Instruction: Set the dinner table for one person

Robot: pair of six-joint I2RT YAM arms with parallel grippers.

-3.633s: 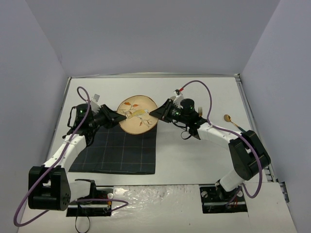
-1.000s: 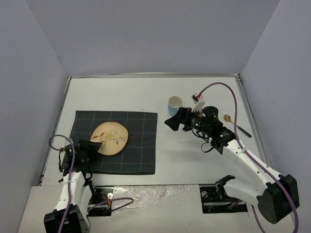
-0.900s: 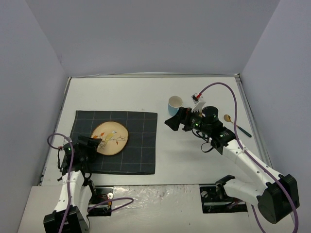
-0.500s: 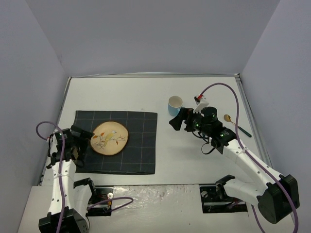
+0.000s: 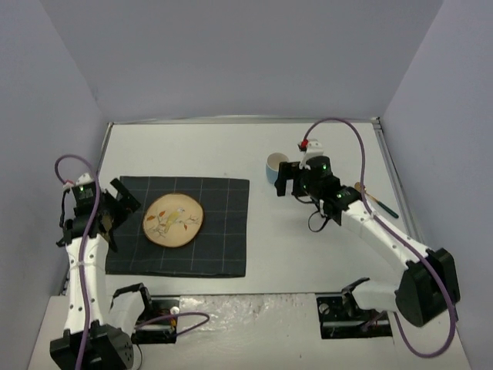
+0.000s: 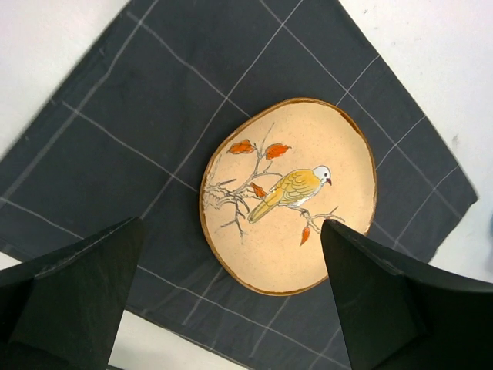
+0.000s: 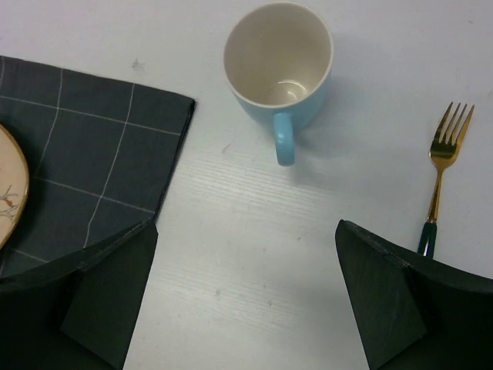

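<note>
On the white dinner table [image 5: 308, 254] lies a dark checked placemat [image 5: 208, 247] with a tan bird-painted plate [image 5: 174, 220] resting on it. My left gripper [image 5: 115, 212] hovers over the mat's left edge, open and holding nothing. In the left wrist view the plate [image 6: 289, 195] lies flat on the placemat [image 6: 115, 139], seen between the wide-apart fingers of the left gripper [image 6: 231, 231]. My right gripper [image 5: 288, 179] stands open right beside a light blue cup [image 5: 273, 163]. The right wrist view shows that cup [image 7: 279, 54] upright and empty, ahead of the open right gripper [image 7: 246, 227].
A gold fork [image 7: 443, 162] with a dark green handle lies right of the cup. A gold spoon [image 5: 360, 187] lies near the table's right edge. The placemat corner [image 7: 85, 146] and plate rim [image 7: 9, 193] show at the right wrist view's left.
My left gripper opened, let go of the plate on the placemat and drew back up and to the left. My right gripper moved closer to the cup.
</note>
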